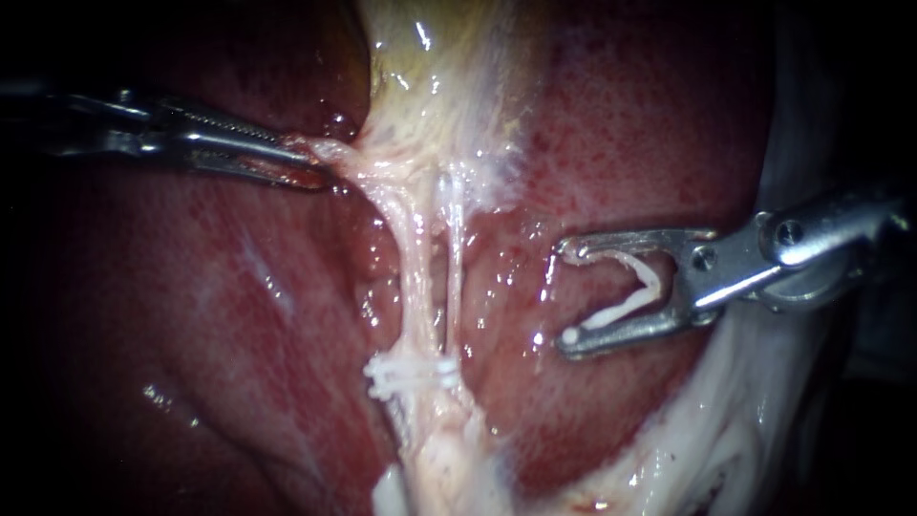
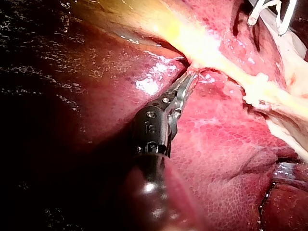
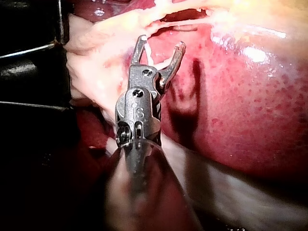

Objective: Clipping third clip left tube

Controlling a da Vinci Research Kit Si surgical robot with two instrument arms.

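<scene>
Left instrument (image 1: 310,164) jaws pinch tissue (image 1: 336,153) atop the left tube (image 1: 413,258); right instrument (image 1: 565,291) jaws, spread wide, cradle between them a white clip (image 1: 616,312).

Ctr brightly lit, edges dark, glare on wet liver (image 1: 630,115).

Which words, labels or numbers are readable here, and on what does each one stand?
Little can be read.
The left instrument and the right instrument each bear a small mark near the joint, with an S readable on the right one.
The tissue and the clip bear no writing.
</scene>
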